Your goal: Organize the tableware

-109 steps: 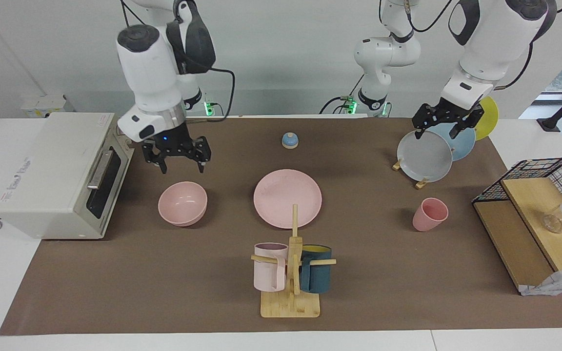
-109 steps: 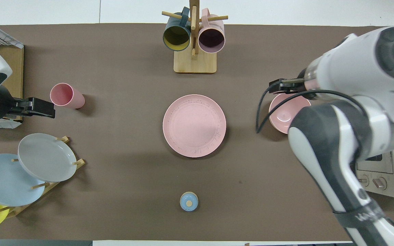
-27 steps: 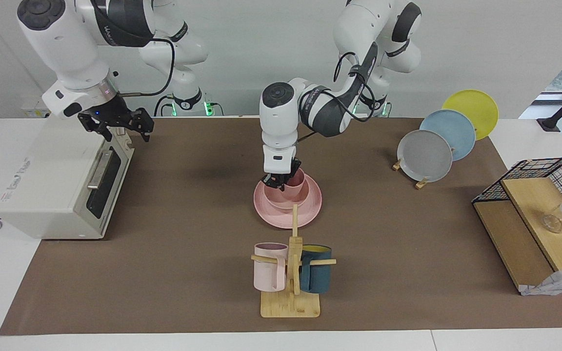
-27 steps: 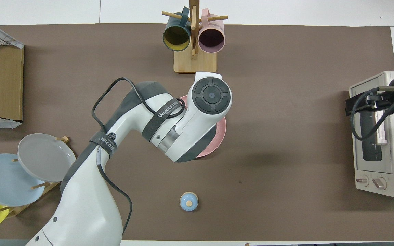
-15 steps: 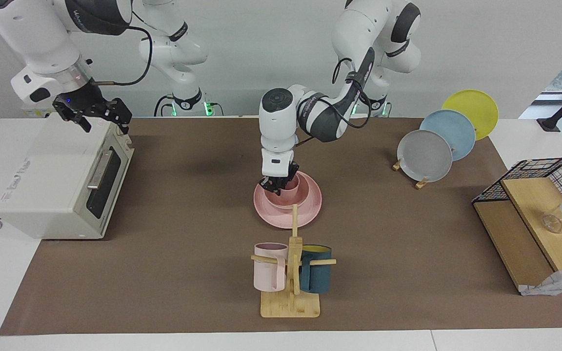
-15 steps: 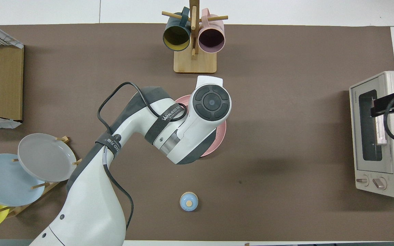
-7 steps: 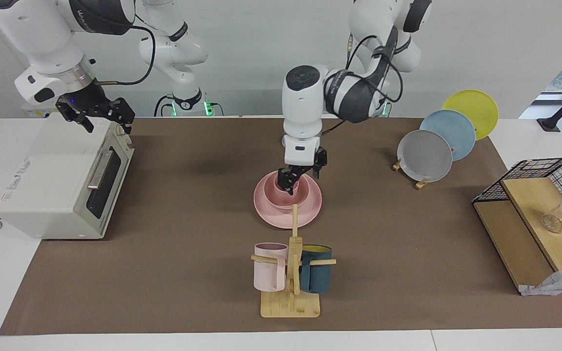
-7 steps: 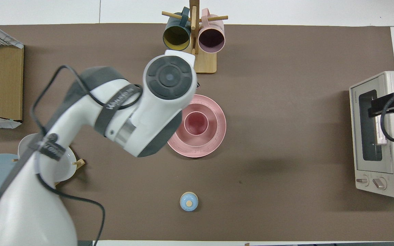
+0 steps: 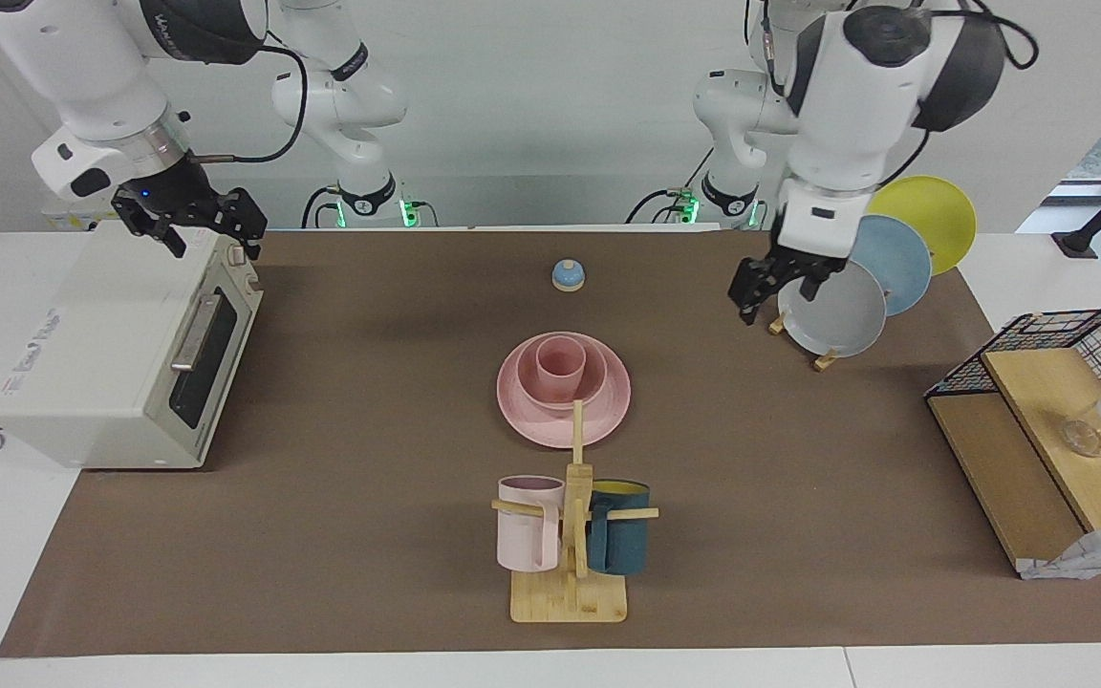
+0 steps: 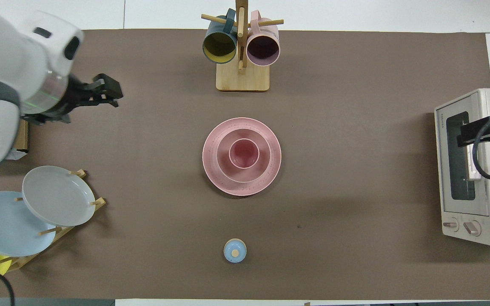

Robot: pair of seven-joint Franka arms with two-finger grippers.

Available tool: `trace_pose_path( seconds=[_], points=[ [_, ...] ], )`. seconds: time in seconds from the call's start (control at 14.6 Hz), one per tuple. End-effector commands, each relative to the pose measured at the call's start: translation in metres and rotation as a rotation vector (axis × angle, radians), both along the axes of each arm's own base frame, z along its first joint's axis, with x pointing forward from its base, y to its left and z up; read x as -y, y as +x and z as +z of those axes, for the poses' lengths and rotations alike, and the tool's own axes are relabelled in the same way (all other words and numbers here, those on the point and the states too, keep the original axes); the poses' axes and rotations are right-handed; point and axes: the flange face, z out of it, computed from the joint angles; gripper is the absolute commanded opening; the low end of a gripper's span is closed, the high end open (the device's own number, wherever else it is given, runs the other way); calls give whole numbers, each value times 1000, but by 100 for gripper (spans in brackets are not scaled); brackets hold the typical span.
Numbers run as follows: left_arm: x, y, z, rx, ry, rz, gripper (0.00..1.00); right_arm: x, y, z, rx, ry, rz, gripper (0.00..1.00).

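You will find the pink plate (image 9: 563,418) at the middle of the desk (image 9: 359,535); the pink bowl (image 9: 593,379) sits on the plate, and the pink cup (image 9: 560,362) stands upright inside the bowl; all three are nested and touched by neither arm. The stack lies between the mug rack (image 9: 570,559), which is farther from the robots, and the small blue bell (image 9: 568,275), which is nearer to them.

Note the left end effector (image 9: 772,286): it hangs in the air beside the grey plate (image 9: 837,311) of the plate rack, toward the left arm's end of the desk; its fingers are apart and carry nothing.

Note the right end effector (image 9: 208,232): it hovers over the top edge of the toaster oven (image 9: 101,354), at the right arm's end of the desk; its fingers are apart and hold nothing.
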Motion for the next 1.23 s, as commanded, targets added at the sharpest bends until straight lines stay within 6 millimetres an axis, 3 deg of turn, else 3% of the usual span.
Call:
trace_pose_path(
  seconds=[0.0, 0.14, 0.34, 0.68, 0.96, 1.16],
  points=[
    [-56, -9, -1, -63, 0, -167, 100, -3, -5, 4, -7, 10, 35, 100],
    [-81, -17, -11, -92, 5, -274, 100, -5, -5, 5, -1, 10, 40, 100],
    [-85, -32, -32, -87, 11, -289, 100, -5, -5, 4, -4, 5, 43, 100],
    [-84, -29, -25, -51, -80, -212, 100, -16, -5, 6, 0, 0, 66, 100],
    [-83, -18, -1, -37, -72, -221, 100, -19, -2, 6, 12, -1, 89, 100],
    [-76, -21, -4, -51, -71, -236, 100, -20, -2, 7, 12, 0, 89, 100]
  ],
)
